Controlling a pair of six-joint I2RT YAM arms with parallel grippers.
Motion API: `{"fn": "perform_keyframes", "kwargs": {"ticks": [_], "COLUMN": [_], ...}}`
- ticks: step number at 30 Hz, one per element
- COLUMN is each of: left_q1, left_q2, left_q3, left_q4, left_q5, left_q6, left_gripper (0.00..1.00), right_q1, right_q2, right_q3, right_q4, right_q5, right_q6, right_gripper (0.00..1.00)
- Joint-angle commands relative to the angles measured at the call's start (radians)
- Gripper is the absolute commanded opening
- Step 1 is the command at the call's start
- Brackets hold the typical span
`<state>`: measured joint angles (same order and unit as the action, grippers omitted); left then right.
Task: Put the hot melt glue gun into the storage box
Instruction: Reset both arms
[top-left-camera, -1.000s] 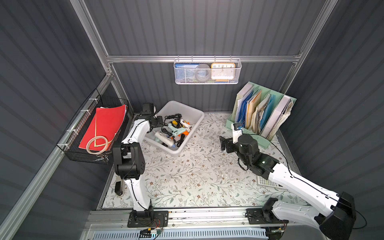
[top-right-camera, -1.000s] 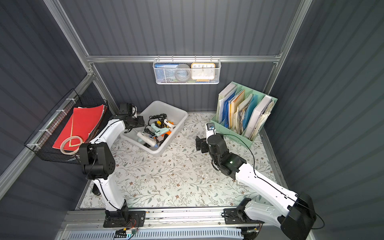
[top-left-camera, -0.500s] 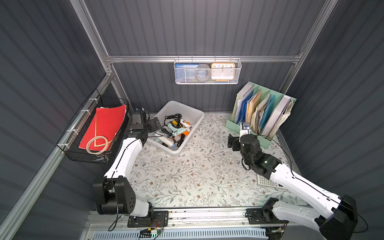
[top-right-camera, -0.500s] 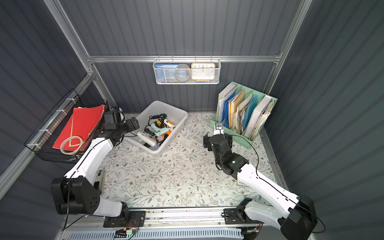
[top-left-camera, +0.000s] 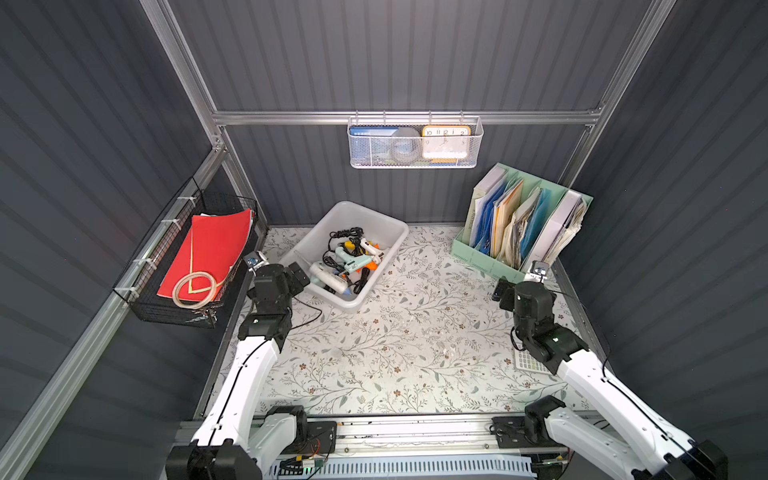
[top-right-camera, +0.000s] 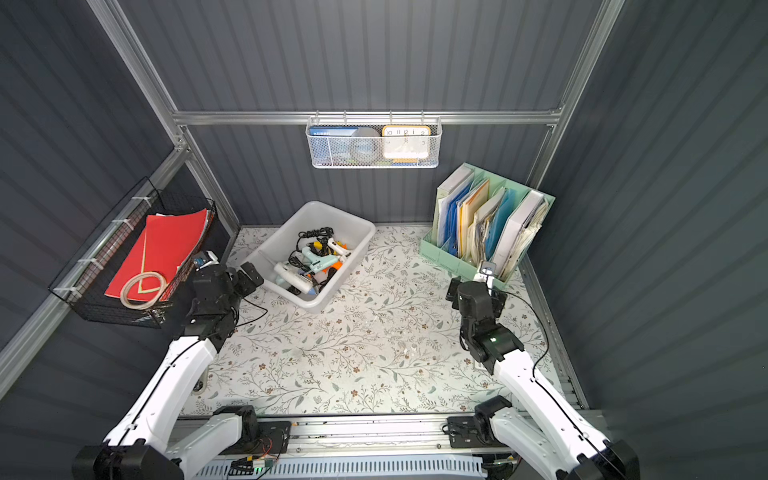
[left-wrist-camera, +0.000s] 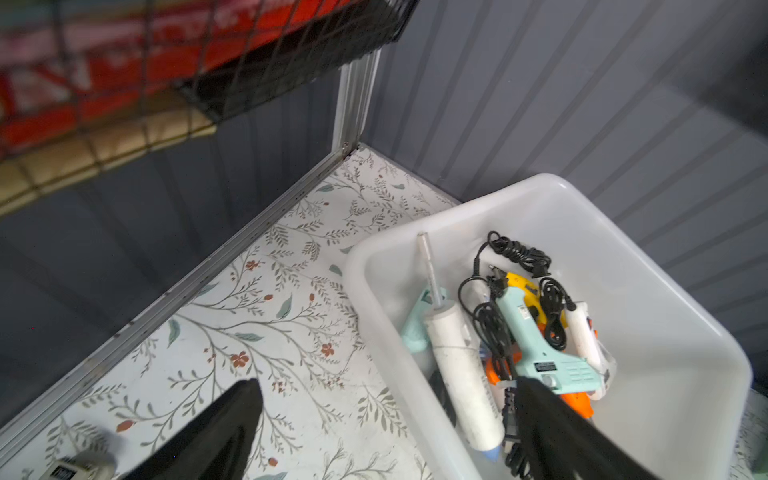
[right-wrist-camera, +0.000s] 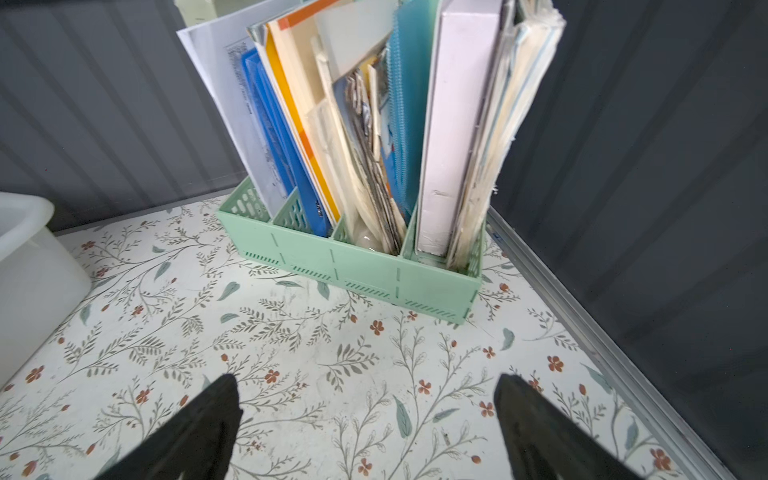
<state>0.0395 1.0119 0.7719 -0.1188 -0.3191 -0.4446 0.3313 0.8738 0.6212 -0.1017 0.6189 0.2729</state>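
Your left end effector spread, empty, just left of box. Glue gun lies inside box, rightward, axis slanting across. Right end effector spread, empty, well apart right.

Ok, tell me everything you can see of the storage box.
The storage box is a translucent whitish plastic tub, rectangular with rounded corners and a rolled rim, lidless. It sits flat but skewed on the floral table near the back wall. Inside lie several glue guns, mint, white and yellow, tangled in black cords.
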Motion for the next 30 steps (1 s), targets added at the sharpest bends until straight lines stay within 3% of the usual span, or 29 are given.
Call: {"fn": "perform_keyframes", "kwargs": {"ticks": [1, 15, 25, 30], "left_q1": [0.007, 0.007, 0.007, 0.007], "left_q2": [-0.032, -0.098, -0.064, 0.034], "left_q3": [-0.062, -0.328, -0.472, -0.498], "left_q4": [0.056, 0.302, 0.540, 0.669], "left_q5": [-0.065, -0.095, -0.034, 0.019], "left_q6": [-0.035, 0.041, 0.203, 0.288], "left_gripper": [1.00, 1.00, 1.00, 1.00], "right_q1": [-0.035, -0.078, -0.080, -0.094], "right_q2": [-0.037, -0.102, -0.113, -0.093], "right_q3": [-0.043, -0.152, -0.333, -0.383], "right_q4": [0.050, 0.139, 0.463, 0.543], "right_q5": [-0.030, -0.026, -0.052, -0.038], "right_q6": [0.039, 0.018, -0.105, -0.131], "right_gripper": [0.99, 0.99, 0.99, 0.99]}}
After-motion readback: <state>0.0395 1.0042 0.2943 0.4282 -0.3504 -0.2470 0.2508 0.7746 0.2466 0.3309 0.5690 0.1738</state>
